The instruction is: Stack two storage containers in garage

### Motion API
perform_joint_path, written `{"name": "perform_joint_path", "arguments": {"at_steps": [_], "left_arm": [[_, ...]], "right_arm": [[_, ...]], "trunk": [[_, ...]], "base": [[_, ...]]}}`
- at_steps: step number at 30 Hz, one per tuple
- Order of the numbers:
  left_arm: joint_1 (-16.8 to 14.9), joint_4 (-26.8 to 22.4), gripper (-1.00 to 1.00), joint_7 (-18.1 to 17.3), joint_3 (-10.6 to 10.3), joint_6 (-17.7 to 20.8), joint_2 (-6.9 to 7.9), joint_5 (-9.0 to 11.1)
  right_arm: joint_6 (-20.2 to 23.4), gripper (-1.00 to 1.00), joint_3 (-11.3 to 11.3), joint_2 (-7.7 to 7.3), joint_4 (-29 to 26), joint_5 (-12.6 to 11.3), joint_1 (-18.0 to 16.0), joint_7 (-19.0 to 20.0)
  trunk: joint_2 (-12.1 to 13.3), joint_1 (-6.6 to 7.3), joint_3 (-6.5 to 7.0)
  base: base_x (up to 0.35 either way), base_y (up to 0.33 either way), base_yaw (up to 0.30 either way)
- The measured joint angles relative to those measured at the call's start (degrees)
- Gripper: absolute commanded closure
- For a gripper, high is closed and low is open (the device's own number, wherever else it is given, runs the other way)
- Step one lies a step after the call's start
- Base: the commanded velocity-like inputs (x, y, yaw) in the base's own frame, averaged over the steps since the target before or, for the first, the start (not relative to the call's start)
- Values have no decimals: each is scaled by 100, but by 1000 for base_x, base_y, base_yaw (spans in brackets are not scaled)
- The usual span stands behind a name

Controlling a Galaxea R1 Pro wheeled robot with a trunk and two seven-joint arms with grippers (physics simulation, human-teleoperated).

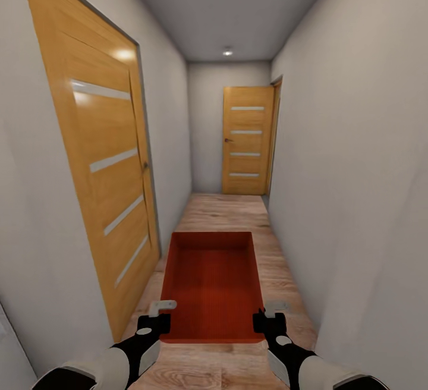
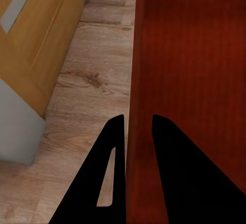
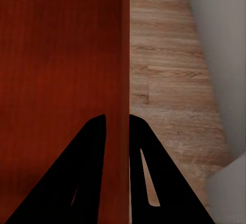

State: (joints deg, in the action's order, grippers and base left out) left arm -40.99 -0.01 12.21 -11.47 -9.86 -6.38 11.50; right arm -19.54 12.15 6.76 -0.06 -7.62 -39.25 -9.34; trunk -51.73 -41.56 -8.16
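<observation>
Head view: left end effector (image 1: 156, 318) and right end effector (image 1: 267, 317) each pinch a side wall of the orange-red bin (image 1: 213, 286), carrying it level down the hallway.

orange-red container (image 1: 214, 283); black claws; honey-wood doors (image 1: 246, 140)

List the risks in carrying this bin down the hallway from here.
1. The orange-red rectangular storage container is held only by its thin side walls: the left gripper and right gripper each pinch one edge, so it may slip or tilt.
2. The corridor is narrow; the bin could clip the light wooden door with glass strips or the pale grey wall.
3. The far wooden door stands open into the hallway; the bin could bump it.
</observation>
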Motion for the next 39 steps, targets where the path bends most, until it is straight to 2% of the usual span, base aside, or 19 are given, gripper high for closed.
{"name": "perform_joint_path", "arguments": {"at_steps": [10,19,27,39], "left_arm": [[0,1,100,1,-4,0,-1,5],[-1,1,100,1,1,-2,-1,-2],[-1,2,100,2,-4,1,-3,6],[0,1,100,1,-1,-1,0,1]], "right_arm": [[1,100,-2,-1,-1,2,0,2],[0,100,5,0,-1,-6,1,1],[2,100,-9,-3,-2,10,1,3],[0,100,1,-1,0,-2,0,1]], "trunk": [[0,0,0],[0,0,0],[0,0,0],[0,0,0]], "base": [[322,34,0],[312,175,-21],[308,159,-190],[311,132,-13]]}}
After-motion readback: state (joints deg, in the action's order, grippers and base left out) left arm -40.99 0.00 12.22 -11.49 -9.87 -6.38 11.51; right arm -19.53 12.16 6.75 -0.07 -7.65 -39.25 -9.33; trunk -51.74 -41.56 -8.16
